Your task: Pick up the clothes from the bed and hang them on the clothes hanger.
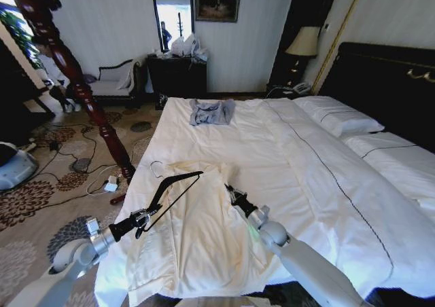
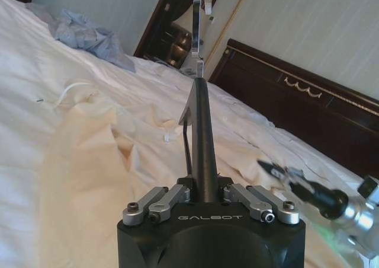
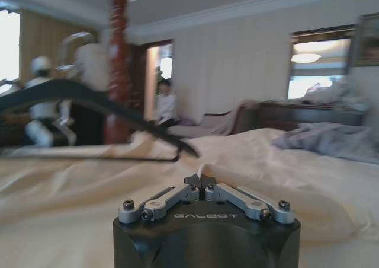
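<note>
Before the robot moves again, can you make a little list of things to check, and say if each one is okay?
1. Left pincer shut on the clothes hanger: ok, its fingers clamp the black bar.
2. Hanger lifted off the sheets: ok, it hangs tilted above the clothes.
3. Right pincer gripping the cream fabric: ok, it is shut with a bit of cloth pinched at the tips.
4. Hanger already inside the top: not ok, it is still outside, beside the collar.
5. Clothes lying flat on the bed: ok, spread open near the edge.
6. Grey-blue garment out of the way: ok, far up the bed.
</note>
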Controlling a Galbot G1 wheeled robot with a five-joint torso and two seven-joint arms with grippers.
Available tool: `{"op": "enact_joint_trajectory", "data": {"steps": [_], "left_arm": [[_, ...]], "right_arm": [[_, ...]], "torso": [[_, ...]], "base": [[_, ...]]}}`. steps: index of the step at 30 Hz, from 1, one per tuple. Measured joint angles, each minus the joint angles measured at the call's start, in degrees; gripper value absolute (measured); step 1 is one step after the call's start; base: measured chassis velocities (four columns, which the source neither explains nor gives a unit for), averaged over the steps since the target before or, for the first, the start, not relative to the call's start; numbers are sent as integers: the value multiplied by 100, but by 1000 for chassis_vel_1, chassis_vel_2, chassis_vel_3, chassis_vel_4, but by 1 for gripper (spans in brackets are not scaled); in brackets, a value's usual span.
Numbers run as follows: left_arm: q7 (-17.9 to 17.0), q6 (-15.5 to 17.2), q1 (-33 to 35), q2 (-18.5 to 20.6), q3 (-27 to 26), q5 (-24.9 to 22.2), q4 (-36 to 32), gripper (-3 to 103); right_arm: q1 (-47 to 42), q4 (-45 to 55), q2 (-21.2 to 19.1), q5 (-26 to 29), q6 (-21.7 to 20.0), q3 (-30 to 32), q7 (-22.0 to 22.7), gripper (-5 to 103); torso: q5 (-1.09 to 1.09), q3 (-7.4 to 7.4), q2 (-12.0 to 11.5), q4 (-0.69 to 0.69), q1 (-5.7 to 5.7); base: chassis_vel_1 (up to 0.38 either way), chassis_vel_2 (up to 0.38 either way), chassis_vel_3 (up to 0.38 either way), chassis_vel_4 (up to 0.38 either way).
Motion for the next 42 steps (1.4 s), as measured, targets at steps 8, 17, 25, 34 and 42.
{"op": "enact_joint_trajectory", "data": {"steps": [8, 17, 25, 34, 42], "left_arm": [[51, -28, -47, 83, -49, 18, 183, 18], [51, -29, -126, 116, 28, -27, 201, 18], [57, -36, -151, 154, 25, -28, 248, 18], [57, -48, -112, 159, -41, -53, 106, 18], [47, -51, -98, 150, -51, -56, 15, 18]], "right_arm": [[-353, -136, -83, -364, 398, 140, -568, 0], [-11, 157, 49, 2163, 686, -166, -416, 24], [851, 439, 416, 4464, -548, -168, 1754, 51], [1985, -571, 1064, 5801, -2527, 25, 3054, 88], [2381, -1043, 1514, 5810, -2942, 36, 3733, 100]], "torso": [[0, 0, 0, 0, 0], [0, 0, 0, 1, 1], [-1, 0, 0, 2, 1], [-1, 1, -1, 1, 1], [-1, 1, -1, 1, 1]], "base": [[0, 0, 0, 0], [0, 0, 0, 0], [0, 0, 0, 0], [0, 0, 0, 0], [0, 0, 0, 0]]}}
